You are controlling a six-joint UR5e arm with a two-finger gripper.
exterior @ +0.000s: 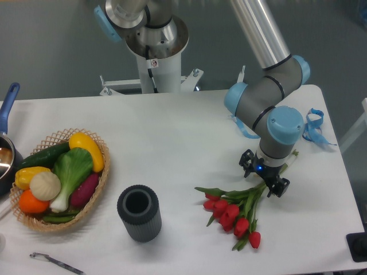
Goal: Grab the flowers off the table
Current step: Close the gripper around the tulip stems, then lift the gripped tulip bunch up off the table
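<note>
Flowers (235,208) lie flat on the white bench (172,143), near its right front part, the red heads pointing toward the front edge and the green stems running up and to the right. I take the flowers as my landmark. Directly over their stem end I see the gripper (264,178), pointing down, its jaws spread apart with one dark finger on each side of the stems; I cannot tell whether either finger touches them. The flowers are not lifted. Behind the flowers, past the arm's wrist, blue ribbon (312,129) lies near the bench's right edge. To the left of the flowers stands a dark ribbed cup (139,212), upright, mouth open to the top. Farther left of the flowers sits a wicker basket (100,172) full of toy vegetables. At the far left, well apart from the flowers, a pot with a blue handle (7,106) is cut off by the picture's edge.
</note>
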